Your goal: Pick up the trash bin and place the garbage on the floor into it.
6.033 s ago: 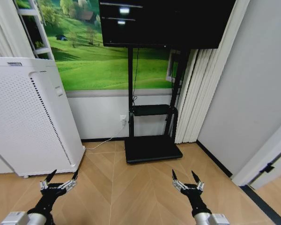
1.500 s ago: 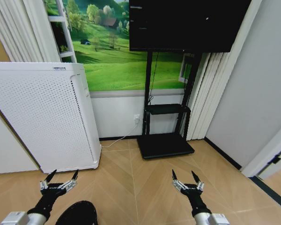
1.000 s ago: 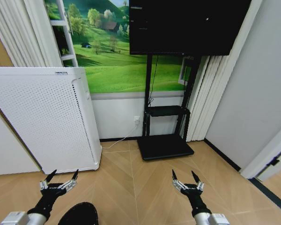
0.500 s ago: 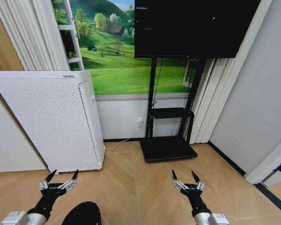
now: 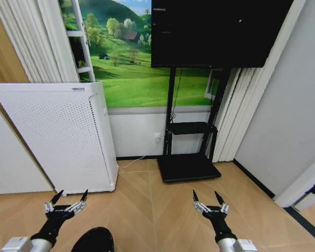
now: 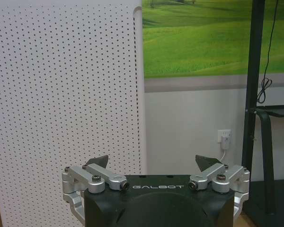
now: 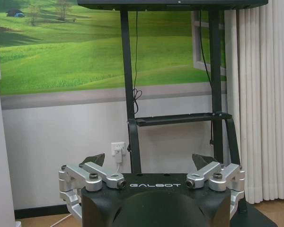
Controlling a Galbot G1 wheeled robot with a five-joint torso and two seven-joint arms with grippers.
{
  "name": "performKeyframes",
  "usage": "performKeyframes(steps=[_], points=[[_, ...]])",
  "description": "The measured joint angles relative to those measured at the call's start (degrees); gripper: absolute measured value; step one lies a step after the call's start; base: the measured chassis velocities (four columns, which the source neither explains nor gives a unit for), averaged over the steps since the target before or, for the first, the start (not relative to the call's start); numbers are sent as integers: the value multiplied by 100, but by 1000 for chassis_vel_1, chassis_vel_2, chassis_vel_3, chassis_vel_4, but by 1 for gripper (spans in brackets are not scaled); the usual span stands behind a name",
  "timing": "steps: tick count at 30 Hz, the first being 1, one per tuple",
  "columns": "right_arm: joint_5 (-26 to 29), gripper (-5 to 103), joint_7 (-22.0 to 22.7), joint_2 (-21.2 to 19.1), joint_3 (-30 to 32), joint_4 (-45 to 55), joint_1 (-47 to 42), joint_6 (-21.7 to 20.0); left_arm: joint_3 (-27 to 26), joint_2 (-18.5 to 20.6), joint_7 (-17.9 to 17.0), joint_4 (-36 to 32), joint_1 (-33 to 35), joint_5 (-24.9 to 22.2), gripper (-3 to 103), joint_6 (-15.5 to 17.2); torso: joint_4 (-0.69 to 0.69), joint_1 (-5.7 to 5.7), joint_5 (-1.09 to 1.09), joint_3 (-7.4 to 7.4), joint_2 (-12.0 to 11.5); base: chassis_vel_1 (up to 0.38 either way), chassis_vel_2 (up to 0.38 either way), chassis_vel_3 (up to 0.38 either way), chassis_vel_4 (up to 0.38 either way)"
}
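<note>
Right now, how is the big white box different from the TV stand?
The white perforated appliance is a solid, boxy white cabinet dotted with holes; the TV stand is thin black posts with a shelf and flat base. The appliance is wider; the stand reaches higher. Both stand on the wooden floor against the wall.

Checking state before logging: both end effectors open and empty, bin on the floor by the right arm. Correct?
Not quite. The head view shows the bin on the floor by the left end effector, not the right. Both the left and the right end effector are open and empty, as you said.
</note>
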Motion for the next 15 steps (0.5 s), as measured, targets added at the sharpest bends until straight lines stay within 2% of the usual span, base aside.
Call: performKeyframes(steps=[15], points=[[0,100,0,0,0,0,0,0,0,0,0,0,0,0,100,0,0,125,0,234,358,0,0,0,0]])
